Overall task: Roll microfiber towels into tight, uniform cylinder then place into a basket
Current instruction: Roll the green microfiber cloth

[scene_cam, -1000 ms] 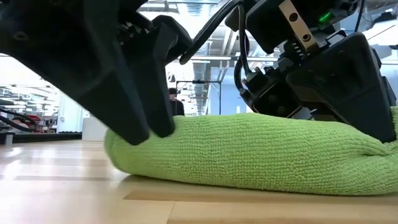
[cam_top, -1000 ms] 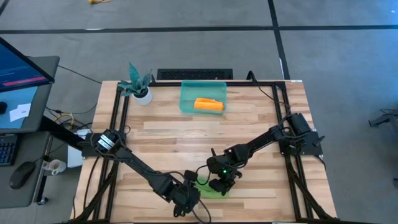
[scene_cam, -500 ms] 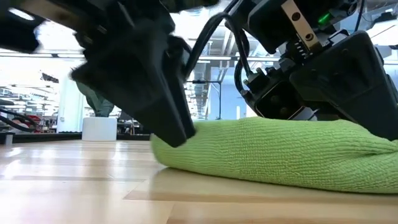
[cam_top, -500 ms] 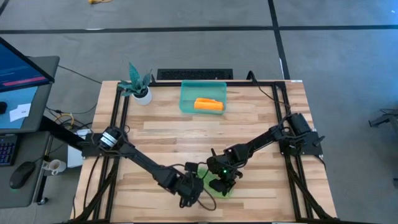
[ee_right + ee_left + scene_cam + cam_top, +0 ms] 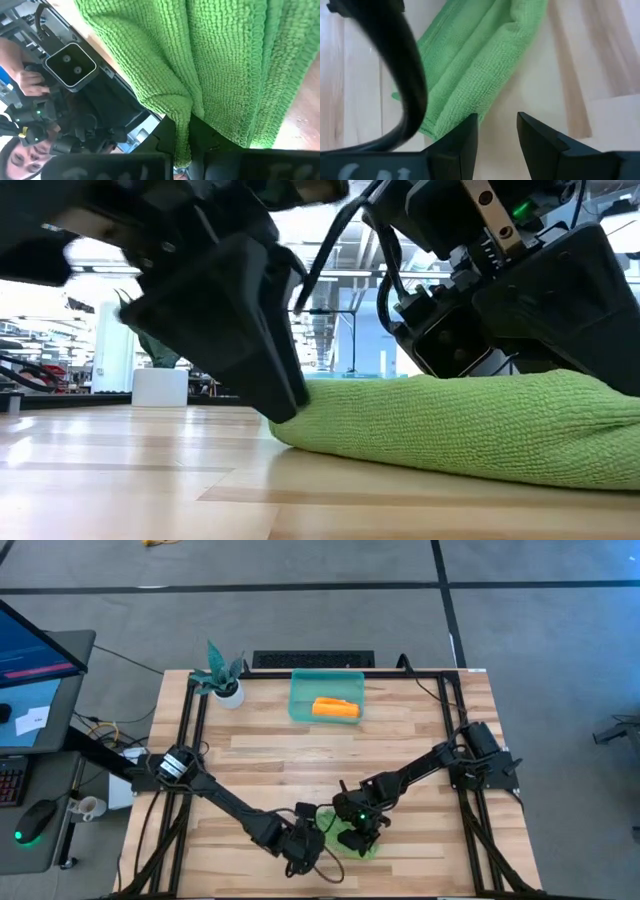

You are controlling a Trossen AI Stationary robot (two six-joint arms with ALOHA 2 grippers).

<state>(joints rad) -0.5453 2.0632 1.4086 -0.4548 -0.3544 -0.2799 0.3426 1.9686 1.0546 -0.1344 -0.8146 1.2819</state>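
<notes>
The lime green towel (image 5: 348, 844) lies near the table's front edge as a loose, flattened roll (image 5: 450, 430), resting on the wood. My left gripper (image 5: 497, 131) stands open at the roll's left end, with bare wood in the gap between its fingers. My right gripper (image 5: 187, 150) is shut on the towel from the far right. The orange-yellow towel (image 5: 335, 708) lies rolled inside the teal basket (image 5: 300, 690) at the table's far side. My left gripper touches the green towel's left end (image 5: 451, 120) with the outer side of one finger (image 5: 275, 380), slanting down from the table's left. Nothing sits between its fingers. The towel stays flat on the table. My right gripper pinches a bunched fold of the green towel (image 5: 182, 122) between its two fingers, several layers thick. It comes slanting down from the table's far right. The towel lies on the wood beneath it, slack.
A small white pot with a teal plant (image 5: 222, 678) stands at the far left corner. A black metal frame (image 5: 185, 740) runs along the table's left and right sides. A desk with a screen (image 5: 40, 660) stands left of the table.
My left gripper has gone toward the table's far side, rolling a little. It has pushed the green towel's left end along the table, so that end has swung toward the far side. The part under my right gripper has stayed in place.
</notes>
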